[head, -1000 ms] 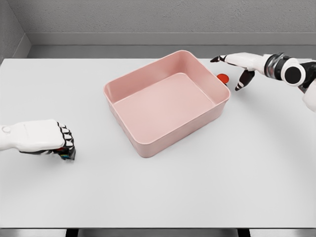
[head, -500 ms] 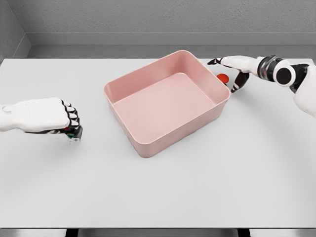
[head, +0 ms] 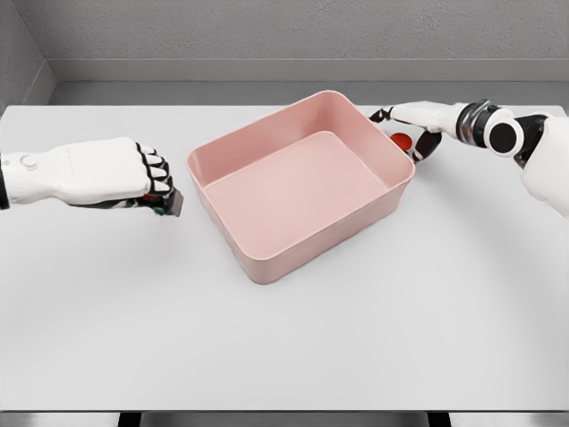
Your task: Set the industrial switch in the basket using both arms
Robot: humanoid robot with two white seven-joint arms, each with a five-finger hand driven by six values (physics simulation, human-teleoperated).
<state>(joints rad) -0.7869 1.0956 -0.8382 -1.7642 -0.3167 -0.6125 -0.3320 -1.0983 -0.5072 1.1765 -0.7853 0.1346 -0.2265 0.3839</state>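
The pink basket (head: 258, 262) sits mid-table, turned at an angle, with nothing inside. My left hand (head: 153, 185) hovers just left of the basket's left corner, fingers curled around a small dark industrial switch (head: 170, 204) with red and green spots; most of it is hidden by the fingers. My right hand (head: 404, 127) reaches in at the basket's far right corner. Its fingers are spread over a small red object (head: 402, 140) on the table against the basket wall, index finger above it and thumb to its right.
The white table (head: 356, 338) stretches wide in front of and beside the basket. A grey wall runs behind the table's far edge.
My left hand has carried the switch up off the table and rightward toward the basket. My right hand has slid left and lowered around the red object.
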